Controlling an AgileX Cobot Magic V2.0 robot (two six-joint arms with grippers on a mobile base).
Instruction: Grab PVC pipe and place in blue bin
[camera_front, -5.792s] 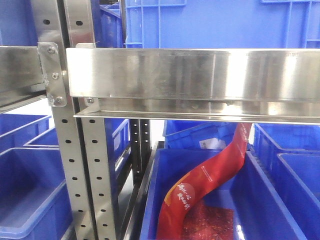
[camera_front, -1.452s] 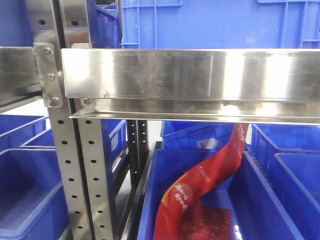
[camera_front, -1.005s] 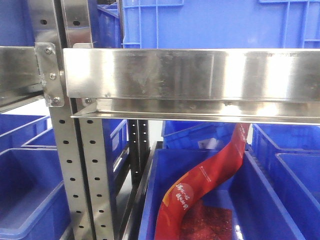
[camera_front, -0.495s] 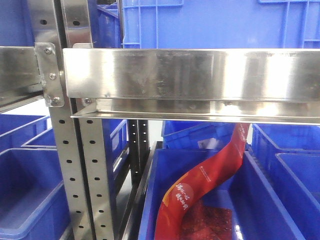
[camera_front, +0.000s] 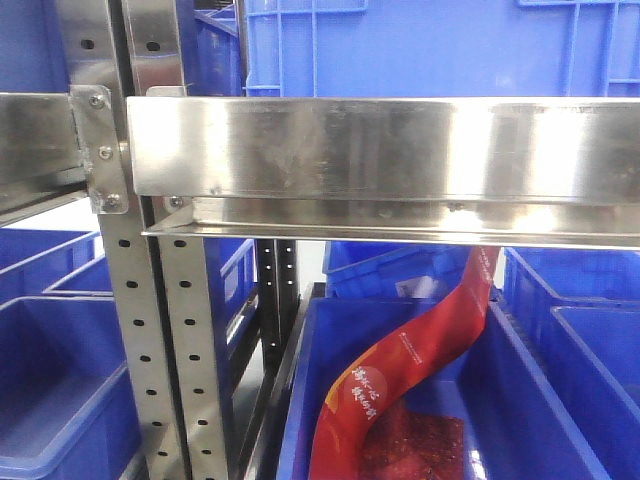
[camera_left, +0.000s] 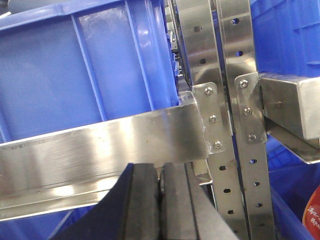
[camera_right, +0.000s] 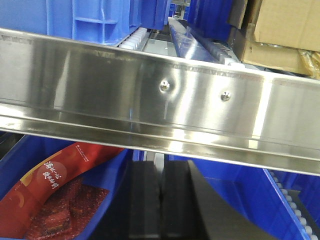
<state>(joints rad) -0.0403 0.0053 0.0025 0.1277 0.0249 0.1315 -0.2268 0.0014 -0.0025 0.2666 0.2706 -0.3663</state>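
This was a warehouse or stockroom: steel shelving (camera_front: 380, 150) on punched uprights (camera_front: 130, 340) carried rows of blue plastic bins (camera_front: 60, 380), with cardboard boxes (camera_right: 280, 25) stored far right and roller tracks (camera_right: 220, 50) beside them.

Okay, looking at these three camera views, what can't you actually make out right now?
- PVC pipe: in no view; where it lies is unknown.
- Red bag in the bin: top hidden behind the steel rail, bottom cut off by the front view's edge.
- Left tool and right tool: closed, bases cut off by the bottom edges.
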